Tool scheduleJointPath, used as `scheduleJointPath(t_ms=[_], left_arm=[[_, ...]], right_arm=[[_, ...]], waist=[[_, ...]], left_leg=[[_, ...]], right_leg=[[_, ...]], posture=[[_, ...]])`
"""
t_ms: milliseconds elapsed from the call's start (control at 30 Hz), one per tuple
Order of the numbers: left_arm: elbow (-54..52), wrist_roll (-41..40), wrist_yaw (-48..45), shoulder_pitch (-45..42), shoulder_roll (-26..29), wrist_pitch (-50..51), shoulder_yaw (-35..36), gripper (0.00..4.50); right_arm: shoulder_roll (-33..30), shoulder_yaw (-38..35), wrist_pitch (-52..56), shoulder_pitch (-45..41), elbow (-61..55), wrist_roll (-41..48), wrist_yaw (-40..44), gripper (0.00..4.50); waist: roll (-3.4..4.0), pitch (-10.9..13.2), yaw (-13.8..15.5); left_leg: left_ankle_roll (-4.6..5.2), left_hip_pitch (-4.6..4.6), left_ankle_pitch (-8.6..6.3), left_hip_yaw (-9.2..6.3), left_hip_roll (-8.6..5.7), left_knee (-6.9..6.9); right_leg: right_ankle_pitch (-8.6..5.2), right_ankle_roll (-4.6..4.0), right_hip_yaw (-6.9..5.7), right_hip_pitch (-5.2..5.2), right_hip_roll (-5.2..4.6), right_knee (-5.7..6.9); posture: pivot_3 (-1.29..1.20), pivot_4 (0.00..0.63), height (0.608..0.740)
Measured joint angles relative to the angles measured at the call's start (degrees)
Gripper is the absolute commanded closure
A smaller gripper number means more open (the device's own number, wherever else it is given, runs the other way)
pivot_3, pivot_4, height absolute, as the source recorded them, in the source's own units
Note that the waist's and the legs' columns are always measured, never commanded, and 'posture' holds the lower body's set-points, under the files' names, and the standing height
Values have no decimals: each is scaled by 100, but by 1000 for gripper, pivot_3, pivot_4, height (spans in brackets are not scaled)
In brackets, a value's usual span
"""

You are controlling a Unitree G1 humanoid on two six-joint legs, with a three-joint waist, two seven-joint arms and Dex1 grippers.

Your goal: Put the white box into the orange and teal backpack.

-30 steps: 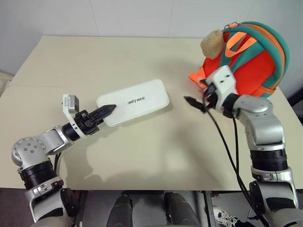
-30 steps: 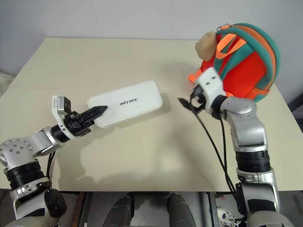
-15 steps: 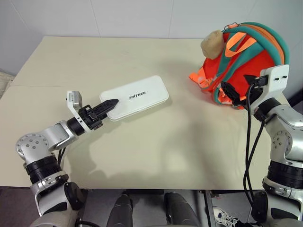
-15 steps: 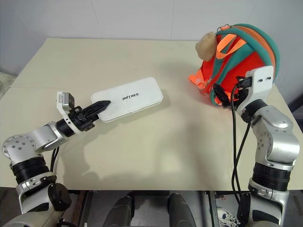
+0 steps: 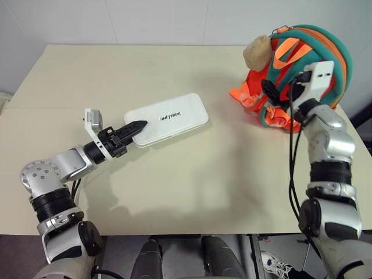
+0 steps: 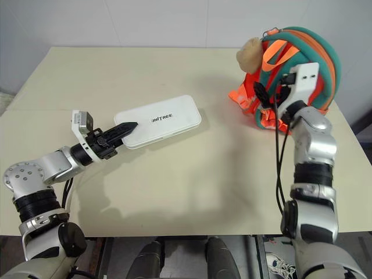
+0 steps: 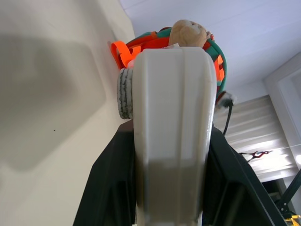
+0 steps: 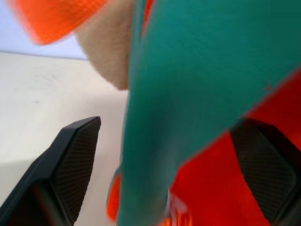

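While my left gripper [image 5: 137, 126] pinches the near end of the white box [image 5: 167, 119], its black fingers pressed against the box's two faces, my right gripper [image 8: 164, 150] stands spread wide with a teal strap [image 8: 188, 94] of the orange and teal backpack [image 5: 311, 64] running between its jaws. From the left wrist I see the box reaching straight out from the jaws toward the backpack, whose beige plush toy [image 5: 257, 52] sits beyond the box's far end. Between box and backpack I see only bare beige table [image 5: 192, 174], the box lying well apart from the backpack, which stands at the table's far right corner.
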Motion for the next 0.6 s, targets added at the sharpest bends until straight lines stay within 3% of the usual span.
scheduleJointPath(t_ms=[100,400,600], left_arm=[[-58,-76,67,62,-10,-22,-13,3207],[-222,-374,325,334,3,-227,29,3207],[-213,-449,381,346,150,-381,16,3207]], right_arm=[[50,86,-462,-281,570,-168,-172,1234],[66,149,-970,-504,1234,-238,-254,4346],[113,258,-475,-493,776,-38,106,4500]], waist=[[0,0,20],[0,0,15],[3,2,-3]], left_leg=[[0,-2,0,-1,0,-1],[-2,-4,1,-1,-1,5],[-2,-3,1,-2,0,2]], right_leg=[[0,0,-1,0,0,-3],[0,1,-1,1,-1,-1],[0,2,0,-1,0,1]], posture=[[0,150,740],[0,150,740],[0,150,740]])
